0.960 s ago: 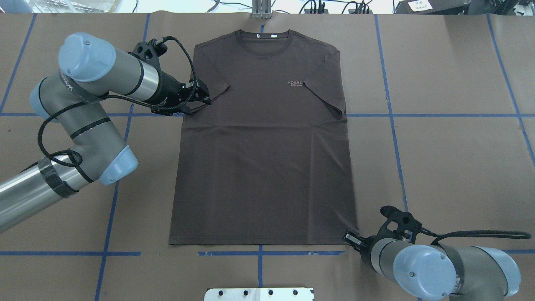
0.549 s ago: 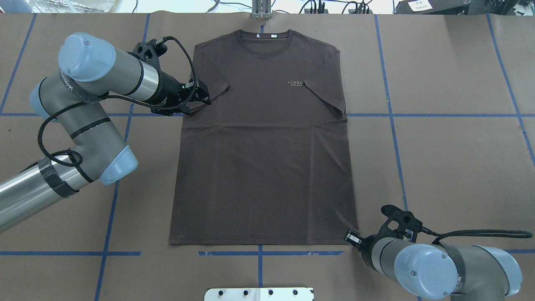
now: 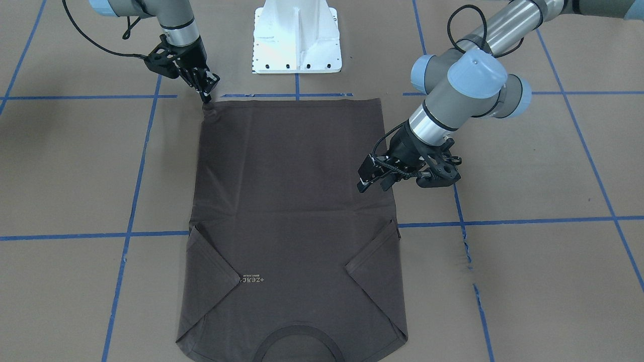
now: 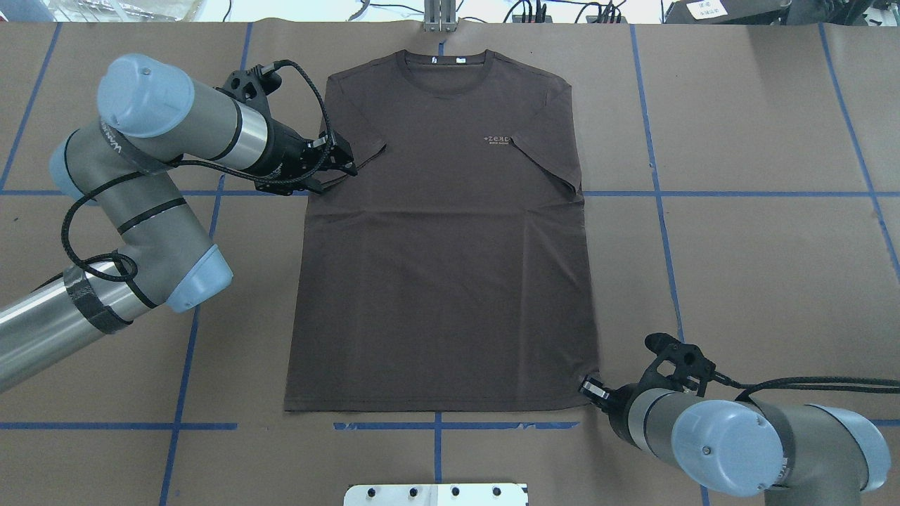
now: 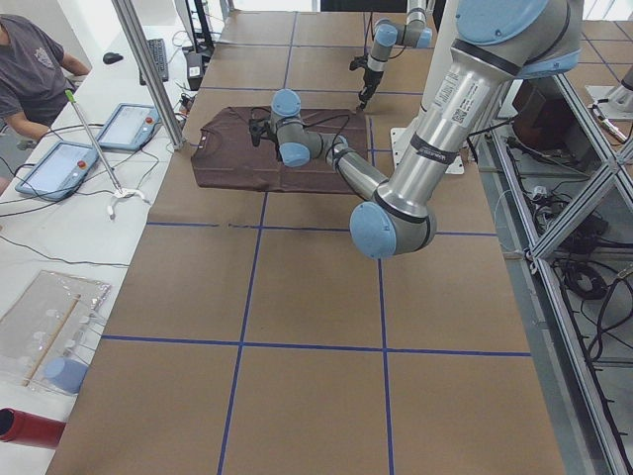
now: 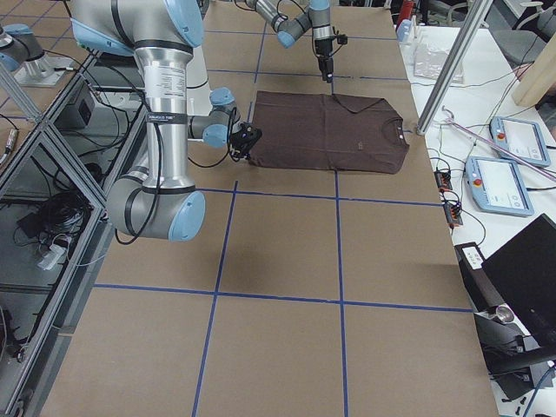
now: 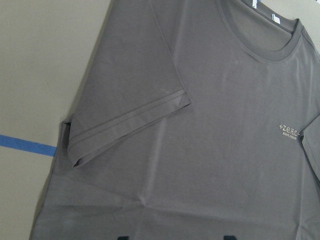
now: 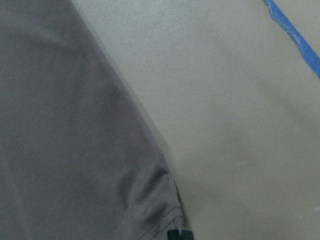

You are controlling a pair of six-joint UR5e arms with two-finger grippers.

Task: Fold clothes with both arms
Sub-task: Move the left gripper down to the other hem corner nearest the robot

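— Right black two-finger end effector [image 4: 589, 385] has slid inward to the hem corner of the dark brown-grey short-sleeved T-shirt [image 4: 443, 267] and is pinching the puckered cloth there.
— And the left one?
— Left end effector [image 3: 372, 185] hangs released, fingers spread, at the shirt's edge beside the folded-in sleeve. The shirt lies flat, chest up, on the brown paper-covered surface [image 4: 759, 267].

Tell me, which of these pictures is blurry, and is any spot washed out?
Right wrist view: the softest, the T-shirt so close that its weave smears. Left wrist view: sharp, the chest print readable. Overhead view: the strip beyond the table is largely washed out white. Front-facing view: even light, only faint shadows.
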